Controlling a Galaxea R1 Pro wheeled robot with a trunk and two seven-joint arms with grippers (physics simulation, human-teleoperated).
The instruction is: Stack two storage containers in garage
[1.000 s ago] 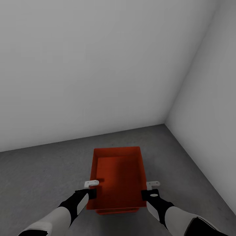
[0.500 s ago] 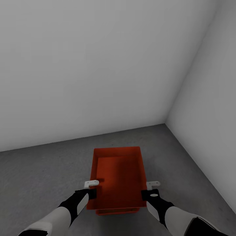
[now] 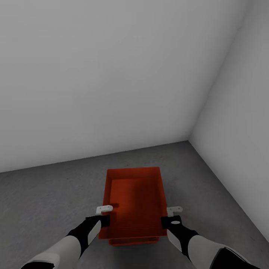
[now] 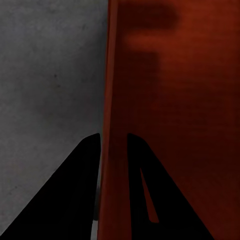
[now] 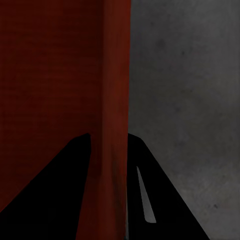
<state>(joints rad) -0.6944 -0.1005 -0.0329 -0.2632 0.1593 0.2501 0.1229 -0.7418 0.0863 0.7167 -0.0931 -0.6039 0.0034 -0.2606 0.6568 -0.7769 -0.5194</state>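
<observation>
1. An orange-red storage container (image 3: 134, 203) sits low in a corner of the garage, over the dark grey floor (image 3: 45, 201) and near two plain white-grey walls (image 3: 112, 74).
2. A second red edge (image 3: 132, 241) shows just under its near side; this looks like the other container beneath it, though the head view cannot confirm that the two are seated.
3. The left claw (image 3: 104, 209) is pinching the container's left wall; the left wrist view shows one finger (image 4: 65, 195) outside the wall (image 4: 112, 100) and the other inside.
4. The right claw (image 3: 174, 210) is pinching the right wall (image 5: 115, 75) in the same way, one finger (image 5: 160, 200) on the floor side.
5. Judged from this, the stack is at or close to placement, with release next.
6. Risks: if the upper bin is not squarely nested, letting go could leave it tilted or let it slide off.
7. Uneven opening of the claws could drag one wall and skew the bin.
8. Withdrawing an inner finger carelessly could catch the rim and lift it.
</observation>
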